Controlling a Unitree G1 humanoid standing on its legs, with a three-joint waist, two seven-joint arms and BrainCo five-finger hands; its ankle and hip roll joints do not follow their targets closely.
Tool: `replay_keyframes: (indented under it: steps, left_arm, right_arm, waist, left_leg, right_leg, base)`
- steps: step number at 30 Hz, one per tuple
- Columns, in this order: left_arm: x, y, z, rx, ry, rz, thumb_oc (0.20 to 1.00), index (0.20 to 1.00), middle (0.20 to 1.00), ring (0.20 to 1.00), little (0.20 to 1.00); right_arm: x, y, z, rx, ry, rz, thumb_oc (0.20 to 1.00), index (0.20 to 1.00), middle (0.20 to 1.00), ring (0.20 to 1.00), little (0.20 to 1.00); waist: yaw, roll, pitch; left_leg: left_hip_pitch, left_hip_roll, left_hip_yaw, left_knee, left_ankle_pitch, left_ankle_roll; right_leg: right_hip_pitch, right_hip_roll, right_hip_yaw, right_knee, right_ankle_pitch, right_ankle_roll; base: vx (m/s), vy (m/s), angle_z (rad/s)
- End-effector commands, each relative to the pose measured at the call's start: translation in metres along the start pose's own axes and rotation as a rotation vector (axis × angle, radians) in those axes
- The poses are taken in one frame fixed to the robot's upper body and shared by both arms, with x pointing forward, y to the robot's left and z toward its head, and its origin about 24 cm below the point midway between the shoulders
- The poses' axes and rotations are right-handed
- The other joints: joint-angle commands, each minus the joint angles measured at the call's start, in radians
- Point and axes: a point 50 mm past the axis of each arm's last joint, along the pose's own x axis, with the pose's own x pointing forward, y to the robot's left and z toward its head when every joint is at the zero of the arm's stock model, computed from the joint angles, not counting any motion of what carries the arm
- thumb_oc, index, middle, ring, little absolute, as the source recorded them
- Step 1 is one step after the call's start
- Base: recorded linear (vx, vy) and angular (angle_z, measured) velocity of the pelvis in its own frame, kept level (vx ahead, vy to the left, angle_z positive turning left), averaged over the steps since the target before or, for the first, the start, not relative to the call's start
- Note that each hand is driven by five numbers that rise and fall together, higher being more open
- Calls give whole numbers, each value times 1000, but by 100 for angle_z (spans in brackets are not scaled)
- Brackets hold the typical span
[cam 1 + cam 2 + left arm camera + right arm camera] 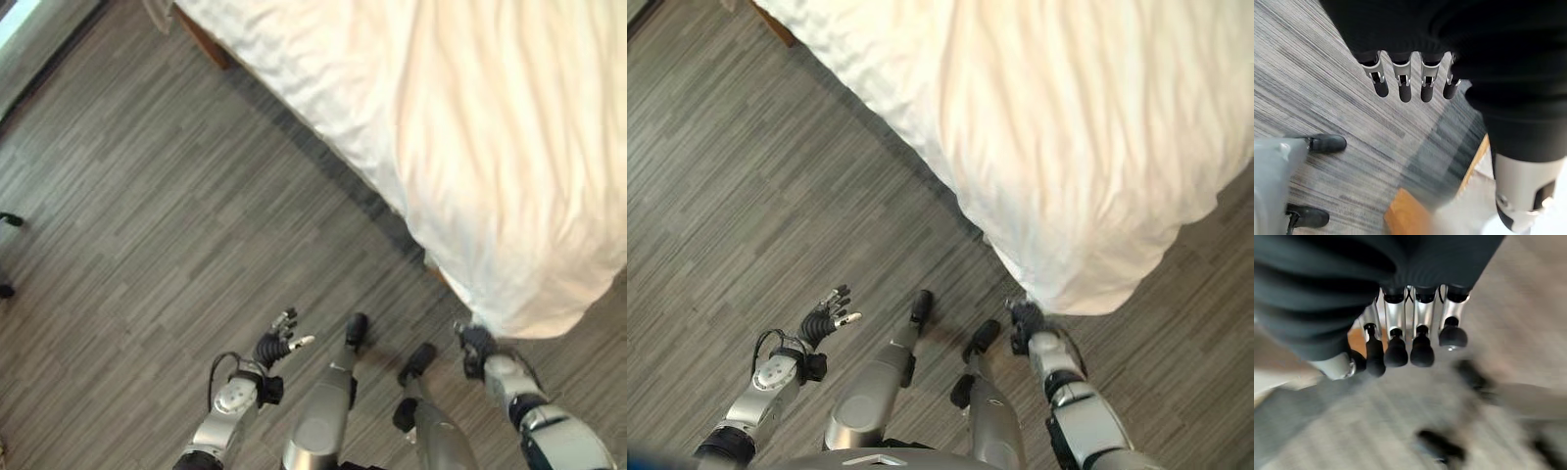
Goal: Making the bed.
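Here, the bed runs across the upper right of the head views, its white sheet hanging down the near side and a cream duvet spread over the top, its rumpled corner drooping off the bed's near corner toward the grey wood-plank floor. A strip of the wooden bed frame shows under the sheet at the far end, and another patch of it appears in the left wrist view beside the white bedding.

The left hand hangs low over the bare floor, well apart from the bed, its fingers straight and loosely spread, holding nothing; the left wrist view shows them in an even row with floorboards and part of the bed beyond.

The right hand sits just below the drooping corner of the duvet, close to the fabric's edge; whether it touches the cloth cannot be told from the head views. In the right wrist view its fingers are curled, with only blurred floor past the tips.

The duvet lies creased, its lower corner bunched into a rounded fold overhanging the floor.
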Motion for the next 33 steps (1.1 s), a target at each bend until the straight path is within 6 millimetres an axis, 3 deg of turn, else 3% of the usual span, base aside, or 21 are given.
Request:
replay_keyframes:
  steps: [1,3,6,8,9,10,11,12,13,14,16,17,18,20,21,23,25,26,28,31,33]
  left_arm:
    - [-1,-11,4,-21,-44,-20,1000,1000,1000,1000,1000]
    - [-1,-10,5,-19,-43,-20,1000,1000,1000,1000,1000]
    - [0,-7,4,-17,-40,-11,1000,1000,1000,1000,1000]
    - [-1,-3,4,-10,-35,-2,1000,1000,1000,1000,1000]
    - [-1,3,3,-6,-28,14,1000,1000,1000,1000,1000]
    - [-1,2,3,-6,-29,13,1000,1000,1000,1000,1000]
    - [-1,5,4,-4,-29,18,1000,1000,1000,1000,1000]
    - [0,5,4,-4,-29,16,1000,1000,1000,1000,1000]
    - [-1,6,4,-6,-27,17,1000,1000,1000,1000,1000]
    - [-2,4,5,-6,-30,12,1000,1000,1000,1000,1000]
    - [-1,3,5,0,-32,12,1000,1000,1000,1000,1000]
    - [0,2,5,3,-33,7,1000,1000,1000,1000,1000]
    - [3,-5,6,13,-41,-19,1000,1000,1000,1000,1000]
    - [3,-5,7,13,-41,-19,1000,1000,1000,1000,1000]
    - [4,-10,9,14,-47,-49,1000,1000,1000,1000,1000]
    - [4,-12,8,11,-45,-64,1000,1000,1000,1000,1000]
    - [2,-14,6,11,-37,-86,1000,1000,1000,1000,1000]
    - [-2,-15,2,10,-22,-94,1000,1000,1000,1000,1000]
    - [-3,-15,1,7,-19,-97,1000,1000,1000,1000,1000]
    - [-5,-15,-1,3,-15,-99,1000,1000,1000,1000,1000]
    - [-5,-17,0,2,-20,-108,1000,1000,1000,1000,1000]
  right_arm:
    - [-8,-14,-32,-45,108,-15,200,200,200,200,200]
    - [-17,-27,-56,-15,176,-58,200,200,200,200,200]
    - [-22,-42,-67,29,199,-111,200,200,200,200,200]
    - [-29,-69,-73,164,202,-234,200,200,200,200,200]
    - [-36,-100,-71,327,148,-376,200,200,200,200,200]
    - [-36,-100,-71,327,147,-377,200,200,200,200,200]
    - [-43,-123,-69,414,110,-470,200,200,200,200,200]
    - [-43,-123,-69,414,110,-471,200,200,200,200,200]
    - [-49,-153,-50,540,-24,-576,200,200,200,200,200]
    - [-52,-162,-41,559,-88,-604,200,200,200,200,200]
    - [-59,-178,-1,509,-293,-616,200,200,200,200,200]
    - [-62,-180,20,474,-387,-591,200,200,200,200,200]
    - [-68,-180,59,488,-569,-557,200,200,200,200,200]
    - [-68,-180,59,489,-569,-558,200,200,200,200,200]
    - [-70,-167,101,474,-730,-448,200,200,200,200,200]
    - [-69,-165,109,471,-743,-434,200,200,200,200,200]
    - [-66,-150,136,429,-800,-350,200,200,200,200,200]
    - [-65,-131,163,381,-859,-267,200,200,200,200,200]
    - [-64,-123,173,363,-874,-240,200,200,200,200,200]
    - [-57,-89,203,313,-894,-126,200,200,200,200,200]
    - [-54,-87,211,305,-887,-118,200,200,200,200,200]
  waist:
    - [-24,-10,-18]
    - [-58,-12,-21]
    - [-79,-16,-28]
    - [-102,-21,-39]
    - [-129,-29,-52]
    - [-128,-28,-53]
    - [-143,-34,-63]
    - [-142,-33,-63]
    - [-164,-36,-79]
    - [-171,-37,-87]
    - [-190,-39,-97]
    - [-194,-41,-99]
    - [-198,-39,-103]
    - [-198,-39,-105]
    - [-192,-30,-106]
    - [-187,-26,-106]
    - [-175,-18,-103]
    - [-153,-3,-95]
    - [-147,4,-95]
    - [-117,30,-86]
    - [-109,37,-83]
  left_leg:
    - [-31,-53,3,-19,48,36]
    - [-13,-50,17,-19,44,35]
    - [-2,-49,27,-19,40,34]
    - [9,-48,39,-19,33,33]
    - [21,-46,51,-19,26,31]
    - [18,-46,51,-19,29,31]
    - [29,-45,56,-19,21,31]
    - [26,-45,56,-19,24,31]
    - [40,-46,64,-19,13,31]
    - [41,-46,67,-19,14,31]
    - [50,-48,77,-19,9,33]
    - [55,-48,82,-19,5,33]
    - [59,-48,90,-19,2,34]
    - [54,-48,90,-19,7,34]
    - [51,-52,92,-19,7,34]
    - [50,-53,93,-19,7,33]
    - [48,-54,94,-19,9,33]
    - [50,-57,97,-19,5,34]
    - [44,-58,96,-19,11,35]
    - [35,-63,95,-19,14,36]
    - [32,-65,94,-19,15,36]
  right_leg:
    - [9,-16,56,102,-32,44]
    - [17,-14,71,97,-33,43]
    - [24,-12,84,90,-30,43]
    - [29,-9,98,84,-27,44]
    - [38,-5,113,75,-25,45]
    - [35,-5,113,74,-22,44]
    - [44,-3,122,70,-25,46]
    - [41,-2,121,69,-22,45]
    - [53,-2,134,65,-24,48]
    - [52,-2,137,62,-20,49]
    - [54,-3,152,62,-15,52]
    - [56,-3,157,63,-17,53]
    - [57,-5,165,61,-12,54]
    - [52,-5,165,60,-8,54]
    - [49,-9,162,54,-3,54]
    - [48,-10,160,53,-2,54]
    - [46,-11,159,52,0,54]
    - [47,-14,160,54,-2,55]
    - [40,-15,160,54,2,55]
    - [30,-19,160,56,5,53]
    - [30,-19,158,55,5,53]
  base:
    - [14,27,-28]
    - [6,30,-27]
    - [0,6,-24]
    - [3,-3,-32]
    - [-4,-5,-18]
    - [16,-14,-27]
    - [6,-8,-21]
    - [27,-15,-22]
    - [-4,-8,-10]
    - [9,-11,-6]
    - [-18,5,-15]
    - [-34,1,-23]
    - [-26,-9,-17]
    - [-31,-10,-14]
    - [-20,-16,-5]
    - [-3,-2,-2]
    - [0,-11,-6]
    - [2,-12,-5]
    - [-1,2,-5]
    - [8,2,-3]
    - [11,1,2]
